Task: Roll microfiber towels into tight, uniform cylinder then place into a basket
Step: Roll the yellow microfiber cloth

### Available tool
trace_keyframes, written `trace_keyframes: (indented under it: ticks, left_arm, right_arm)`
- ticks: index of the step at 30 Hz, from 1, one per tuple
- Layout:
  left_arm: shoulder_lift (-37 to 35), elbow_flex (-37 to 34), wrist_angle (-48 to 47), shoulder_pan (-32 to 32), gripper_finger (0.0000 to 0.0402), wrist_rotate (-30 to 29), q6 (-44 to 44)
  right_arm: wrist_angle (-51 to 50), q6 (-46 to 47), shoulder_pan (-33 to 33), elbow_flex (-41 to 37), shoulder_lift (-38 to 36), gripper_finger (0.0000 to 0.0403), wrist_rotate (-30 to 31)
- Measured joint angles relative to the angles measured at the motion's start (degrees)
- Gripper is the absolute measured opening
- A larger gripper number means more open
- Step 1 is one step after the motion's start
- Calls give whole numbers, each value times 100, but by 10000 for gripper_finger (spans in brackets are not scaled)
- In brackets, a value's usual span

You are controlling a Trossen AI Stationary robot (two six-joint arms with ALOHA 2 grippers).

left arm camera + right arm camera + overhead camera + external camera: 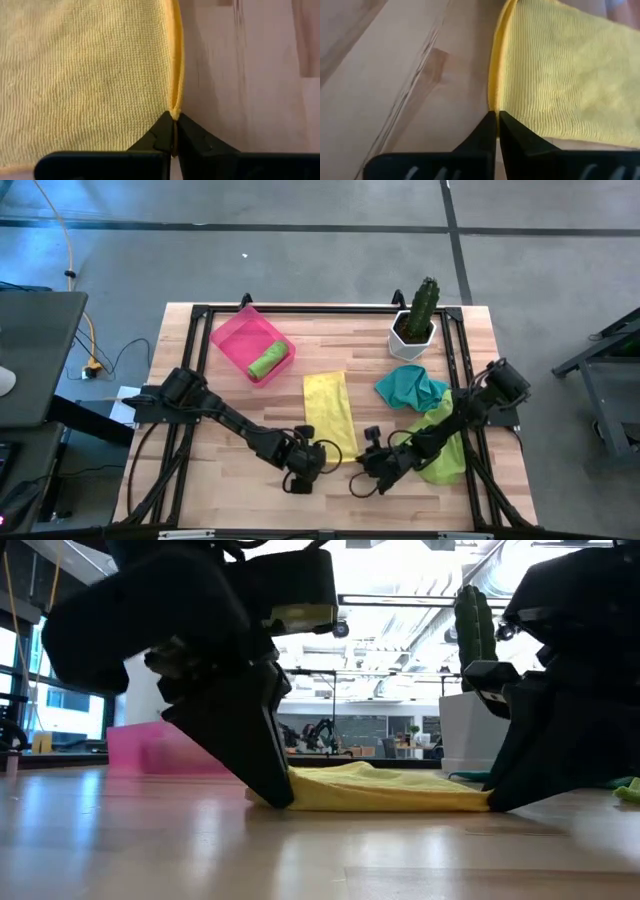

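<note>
While one lime green roll (pixel 268 363) already lies in the pink basket (pixel 232 338) at the far left of the desk (pixel 200 480), three towels are still unrolled, so the task looks roughly a quarter done. The yellow towel (pixel 329 412) lies flat in the middle of the desk, its long axis running near to far with a slight slant — the near end is the one being worked. The left pincer (pixel 312 457) is closed tight on the near left corner of that towel, the hem caught between its tips in the left wrist view. The right pincer (pixel 368 462) is likewise closed at the near right corner; in its wrist view the tips meet right at the hem, though whether cloth is truly pinched there is hard to say. In the low view both pincers press down at the towel's two near corners, the cloth lying low between them. No roll has started yet. Right of the yellow towel, the teal towel (pixel 408 388) lies crumpled with another lime green towel (pixel 446 455) nearer — partly under the right arm. A potted cactus (pixel 417 320) stands at the far right.
</note>
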Motion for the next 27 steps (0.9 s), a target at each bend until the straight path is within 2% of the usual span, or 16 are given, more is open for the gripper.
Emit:
trace_keyframes:
  ticks: [7,12,20,27]
  left_arm:
    - [-166,0,-10,3,5,5,-583]
    - [-172,-3,-83,0,4,69,-1297]
    - [-172,-2,-71,0,4,47,-2027]
    - [-243,-2,-117,-1,4,-170,-2431]
  right_arm:
    - [-327,748,-402,-12,-379,1,-912]
    - [-237,1930,-828,-15,-722,1,-1730]
    - [-217,2907,-1143,-15,-860,1,-2176]
    - [-225,3386,-1283,-15,-860,0,-2204]
